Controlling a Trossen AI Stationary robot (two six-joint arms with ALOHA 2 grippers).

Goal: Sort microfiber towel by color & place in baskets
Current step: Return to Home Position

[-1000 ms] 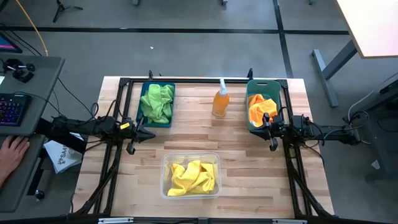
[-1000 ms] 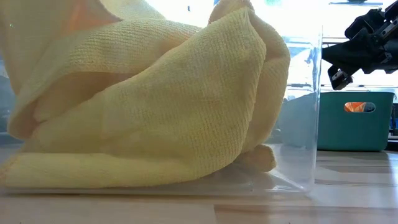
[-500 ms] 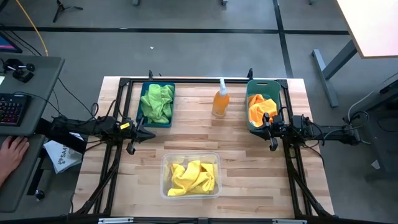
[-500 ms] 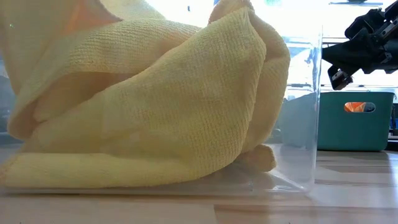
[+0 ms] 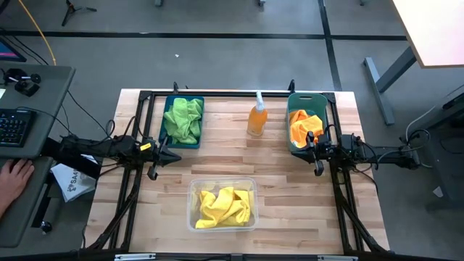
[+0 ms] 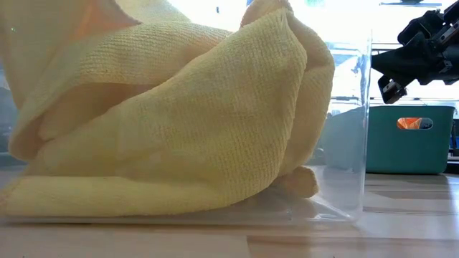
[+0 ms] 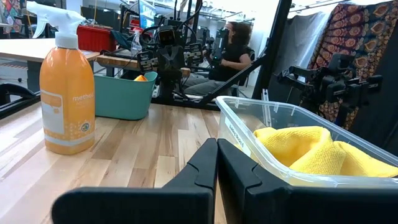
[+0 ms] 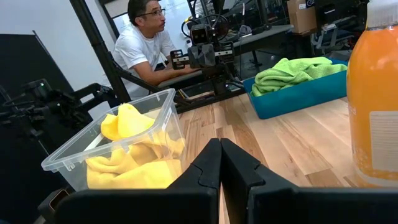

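Yellow towels [image 5: 224, 206] lie piled in the clear bin [image 5: 194, 184] near the table's near edge; they fill the low view [image 6: 165, 122]. Lime green towels [image 5: 183, 119] sit in the dark blue bin [image 5: 162, 126] at the far left. Orange towels [image 5: 305, 125] sit in the teal bin [image 5: 291, 114] at the far right. My left gripper [image 5: 175, 155] is shut and empty, just off the blue bin's near side. My right gripper [image 5: 299, 149] is shut and empty, by the teal bin's near end.
An orange spray bottle [image 5: 257, 116] with a white nozzle stands between the blue and teal bins at the far side. A black frame [image 5: 232, 93] runs along the table's far edge. A person's hand [image 5: 14, 176] rests at a desk left of the table. Bare wood lies mid-table.
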